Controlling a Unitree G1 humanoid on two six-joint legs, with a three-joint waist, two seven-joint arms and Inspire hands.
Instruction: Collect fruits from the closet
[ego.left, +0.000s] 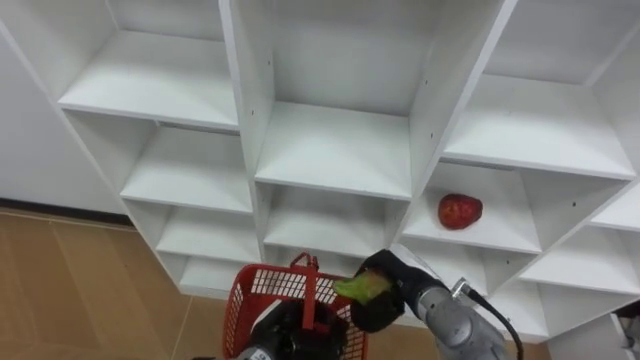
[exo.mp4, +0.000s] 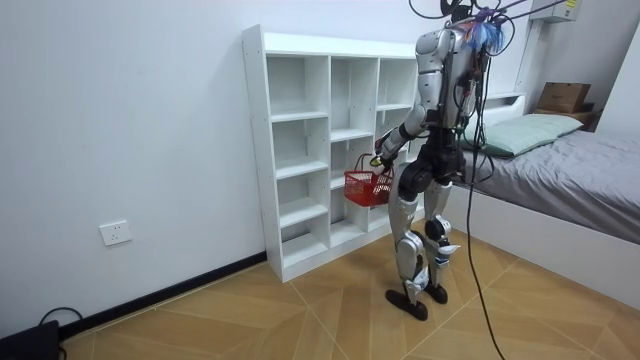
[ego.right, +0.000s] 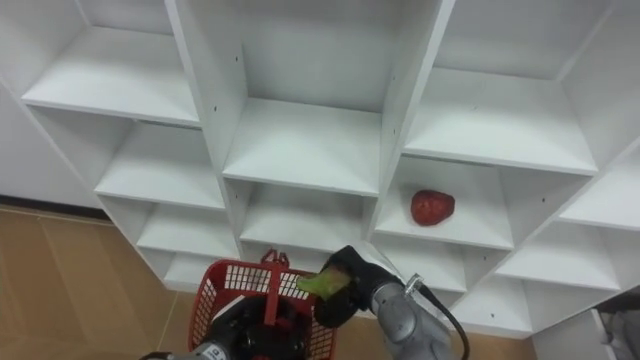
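Now, step: likely dropping the green fruit (ego.left: 358, 288) into the basket (ego.left: 262, 285).
Right hand (ego.left: 388, 300): curled round that fruit, over the basket's far right rim.
Left hand (ego.left: 262, 347): at the basket's near edge; grip unclear.
Next, probably: let go, then reach far right for the red fruit (ego.left: 459, 211) on its shelf (ego.left: 500, 238).

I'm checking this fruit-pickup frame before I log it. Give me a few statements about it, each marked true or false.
1. The right hand is curled round a green fruit at the red basket's right side. True.
2. The red fruit already lies in the basket. False: it lies on a shelf in the closet's right column.
3. The robot kneels before the closet. False: the room view shows it standing upright there.
4. A bed stands at the room view's right. True.
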